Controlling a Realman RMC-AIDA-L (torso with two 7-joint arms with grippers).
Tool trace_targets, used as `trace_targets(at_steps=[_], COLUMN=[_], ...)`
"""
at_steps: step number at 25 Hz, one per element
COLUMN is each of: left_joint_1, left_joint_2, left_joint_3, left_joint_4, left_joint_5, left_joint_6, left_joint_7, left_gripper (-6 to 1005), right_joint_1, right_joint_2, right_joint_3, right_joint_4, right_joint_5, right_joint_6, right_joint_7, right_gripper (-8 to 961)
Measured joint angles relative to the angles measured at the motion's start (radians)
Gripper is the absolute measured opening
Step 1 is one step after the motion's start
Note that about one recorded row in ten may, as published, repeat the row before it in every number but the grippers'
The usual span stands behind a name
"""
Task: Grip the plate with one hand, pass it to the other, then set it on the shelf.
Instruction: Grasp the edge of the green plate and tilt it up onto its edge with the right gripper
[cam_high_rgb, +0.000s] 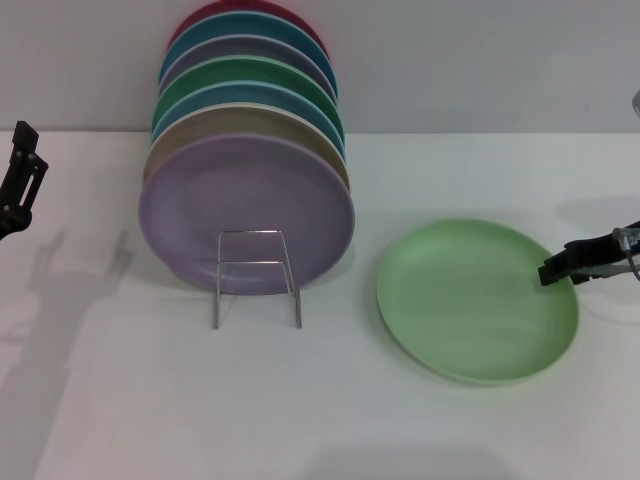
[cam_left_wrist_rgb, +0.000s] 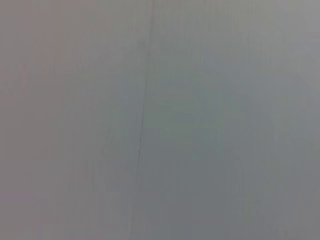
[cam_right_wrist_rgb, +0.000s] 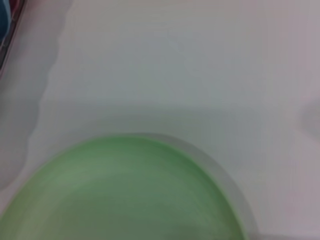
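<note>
The light mint-green plate (cam_high_rgb: 470, 300) lies flat on the white table, to the right of the shelf; the right wrist view shows it close up (cam_right_wrist_rgb: 125, 195). My right gripper (cam_high_rgb: 552, 270) reaches in from the right edge, its black tip at the plate's right rim. Whether it touches the rim is unclear. The shelf (cam_high_rgb: 255, 275) is a chrome wire rack whose looped front stands before a row of upright plates. My left gripper (cam_high_rgb: 20, 180) hangs at the far left, well away from both. The left wrist view shows only a plain grey surface.
Several upright plates fill the rack, with a lilac plate (cam_high_rgb: 245, 215) in front and tan, blue, darker green and red ones behind. A grey wall runs behind the table. Bare white tabletop (cam_high_rgb: 200, 400) spreads in front of the rack and the plate.
</note>
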Motion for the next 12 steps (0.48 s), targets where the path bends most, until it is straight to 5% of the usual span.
trace_targets(at_steps=[12], left_joint_1=[-0.006], left_joint_2=[0.001], left_joint_3=[-0.003], left_joint_4=[0.001], left_joint_5=[0.0], left_joint_6=[0.003], left_joint_7=[0.002], left_gripper=[799], right_joint_1=[0.005], right_joint_2=[0.0], right_joint_3=[-0.002], right_joint_4=[-0.028], right_joint_5=[0.0], right_joint_6=[-0.016], right_joint_7=[0.0], right_gripper=[354])
